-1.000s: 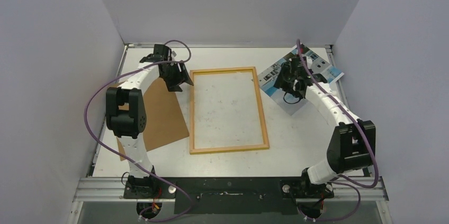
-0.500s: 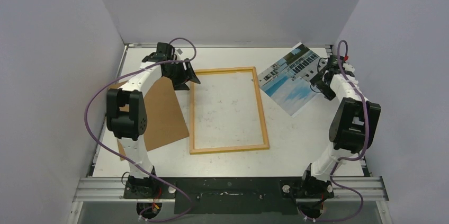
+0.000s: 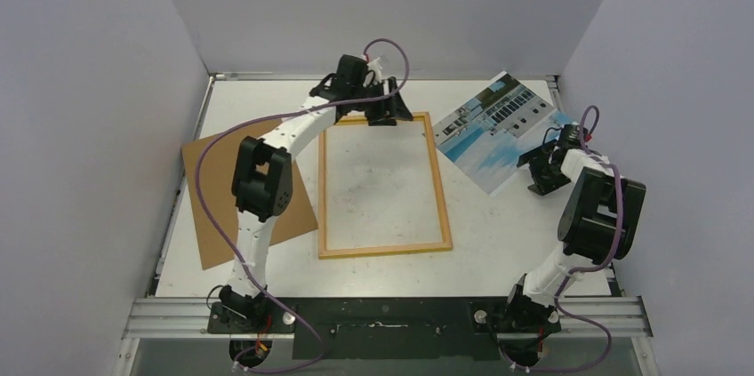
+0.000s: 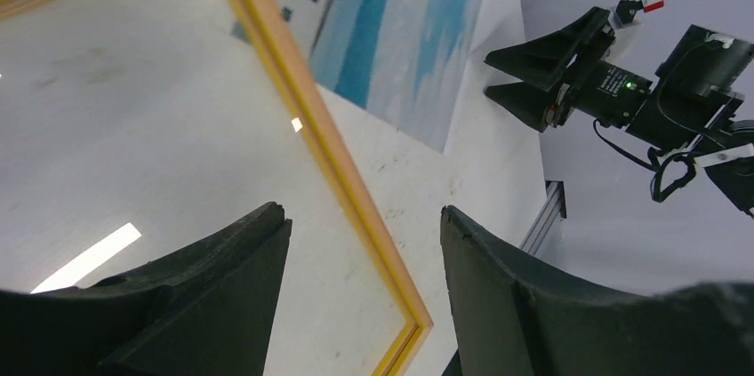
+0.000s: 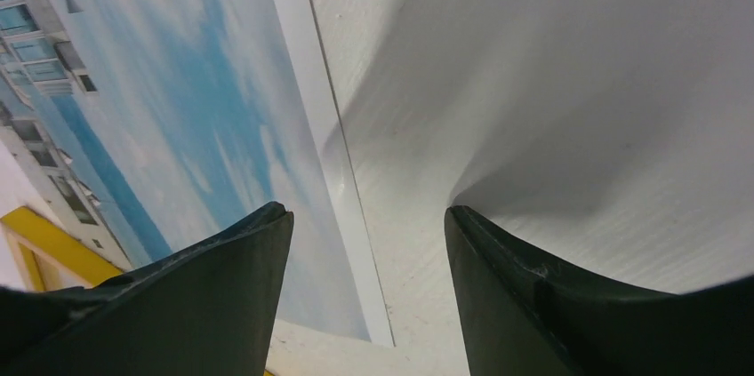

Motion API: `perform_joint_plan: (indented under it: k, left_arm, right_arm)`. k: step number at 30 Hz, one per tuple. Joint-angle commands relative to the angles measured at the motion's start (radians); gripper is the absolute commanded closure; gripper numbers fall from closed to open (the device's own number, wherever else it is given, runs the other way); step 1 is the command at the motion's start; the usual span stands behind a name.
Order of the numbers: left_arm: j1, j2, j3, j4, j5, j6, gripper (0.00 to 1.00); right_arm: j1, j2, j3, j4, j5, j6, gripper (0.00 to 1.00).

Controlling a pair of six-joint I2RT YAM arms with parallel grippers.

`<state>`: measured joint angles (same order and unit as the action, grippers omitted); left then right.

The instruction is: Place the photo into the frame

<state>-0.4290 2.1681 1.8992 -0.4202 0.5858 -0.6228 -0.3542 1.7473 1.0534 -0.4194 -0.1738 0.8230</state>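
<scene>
The frame (image 3: 442, 189) lies flat mid-table with its light-wood side up; its edge shows yellow in the left wrist view (image 4: 311, 127). My left gripper (image 3: 389, 112) hovers open over the frame's far edge, with the near right corner in view between the fingers (image 4: 363, 214). The photo (image 3: 493, 132) of a white building and blue sky lies skewed at the back right. My right gripper (image 3: 538, 172) is open at the photo's right edge, low by the side wall, holding nothing (image 5: 366, 212). The photo's white border (image 5: 302, 83) runs beneath the gap. My right gripper also shows in the left wrist view (image 4: 520, 74).
A brown backing board (image 3: 218, 207) lies flat left of the frame, near the left wall. White walls enclose the table on three sides; the right wall (image 5: 578, 83) is close beside my right gripper. A metal rail (image 3: 391, 318) runs along the near edge.
My left arm swung right from the frame's far left corner toward its far right corner. My right gripper left the top of the photo and moved to its right edge by the wall.
</scene>
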Motion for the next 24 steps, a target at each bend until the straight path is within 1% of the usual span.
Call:
perform_joint_plan:
  k: [1,5,7,10,15,24]
  left_arm:
    - [-0.097,0.134,0.190,0.123,0.028,-0.026,0.39]
    - [-0.162,0.281,0.419,0.008,-0.034,-0.026,0.40]
    - [-0.196,0.325,0.486,-0.008,-0.036,-0.032,0.42]
    - [-0.236,0.354,0.494,0.006,-0.075,-0.028,0.42]
    - [-0.289,0.405,0.501,0.083,-0.110,-0.044,0.43]
    - [-0.367,0.529,0.558,0.244,-0.148,-0.088,0.54]
  right_arm:
    - [-0.012,-0.073,-0.061,0.117,-0.071,0.084,0.37]
    - [-0.012,-0.117,-0.133,0.138,-0.085,0.123,0.41]
    - [-0.012,-0.147,-0.167,0.128,-0.070,0.129,0.42]
    - [-0.012,-0.173,-0.193,0.106,-0.061,0.134,0.42]
    - [-0.011,-0.189,-0.221,0.076,-0.075,0.149,0.43]
    - [-0.011,-0.215,-0.281,0.025,-0.109,0.126,0.43]
